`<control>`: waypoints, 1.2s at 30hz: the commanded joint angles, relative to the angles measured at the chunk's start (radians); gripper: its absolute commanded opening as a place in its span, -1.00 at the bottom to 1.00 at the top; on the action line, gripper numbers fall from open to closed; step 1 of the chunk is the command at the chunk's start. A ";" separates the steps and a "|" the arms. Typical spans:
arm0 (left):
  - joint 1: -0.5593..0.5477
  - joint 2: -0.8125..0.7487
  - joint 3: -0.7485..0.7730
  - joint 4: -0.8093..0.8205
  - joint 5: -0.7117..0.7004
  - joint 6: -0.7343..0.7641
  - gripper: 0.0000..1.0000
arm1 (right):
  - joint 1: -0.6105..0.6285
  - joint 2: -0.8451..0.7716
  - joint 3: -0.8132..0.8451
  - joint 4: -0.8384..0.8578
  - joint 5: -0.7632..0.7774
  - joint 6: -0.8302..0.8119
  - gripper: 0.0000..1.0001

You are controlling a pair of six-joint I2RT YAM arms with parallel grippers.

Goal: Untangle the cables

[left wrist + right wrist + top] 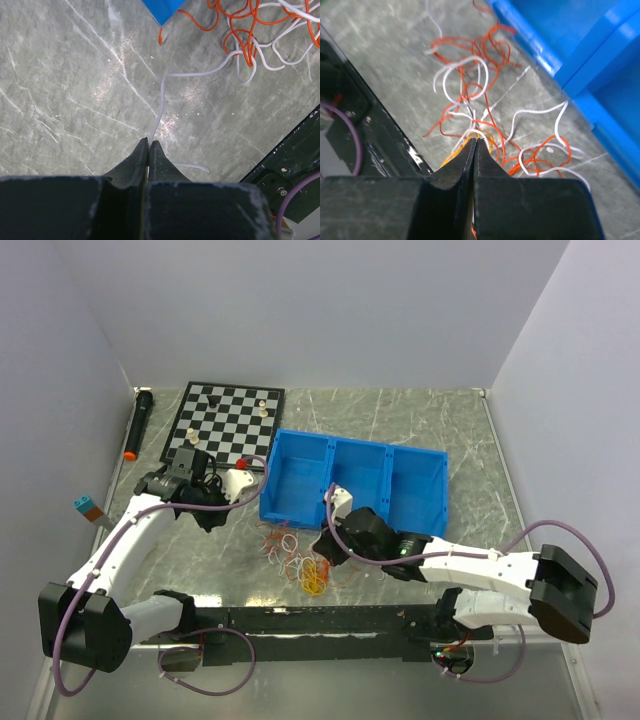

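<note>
The cables point(298, 552) lie in a loose tangle of red-orange, white and yellow strands on the marble table, in front of the blue bin. My left gripper point(208, 519) is left of the tangle. In the left wrist view it point(149, 142) is shut on a white cable point(162, 95) that runs up to the tangle point(250, 40); the cable's free end point(200, 167) sticks out to the right. My right gripper point(328, 548) sits at the right side of the tangle. Its jaws point(475, 140) are shut on tangle strands point(470, 90), with yellow cable point(451, 156) at the tips.
A blue three-compartment bin point(360, 475) stands behind the tangle, also in the wrist views point(162, 7) point(600, 45). A chessboard point(225, 420) with pieces is at the back left, and a black stick with an orange tip point(138, 425) beside it. A black rail point(320, 620) runs along the front.
</note>
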 commanded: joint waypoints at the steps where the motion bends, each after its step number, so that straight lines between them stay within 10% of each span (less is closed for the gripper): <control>1: 0.001 0.005 -0.001 0.030 0.011 -0.003 -0.98 | -0.026 -0.038 -0.006 -0.006 -0.005 -0.038 -0.86; 5: 0.001 0.016 0.002 0.036 0.014 -0.007 -0.99 | -0.098 0.038 0.010 0.006 -0.169 -0.073 -0.03; 12: 0.001 0.013 -0.010 0.047 0.006 -0.007 -0.98 | -0.167 0.123 0.042 0.046 -0.314 -0.098 0.17; 25: 0.001 0.022 -0.016 0.061 -0.014 -0.010 -0.98 | -0.182 0.215 0.051 0.108 -0.459 -0.059 0.04; 36: 0.001 0.013 -0.033 0.070 -0.023 -0.007 -0.98 | -0.181 0.177 0.056 0.100 -0.418 -0.050 -0.89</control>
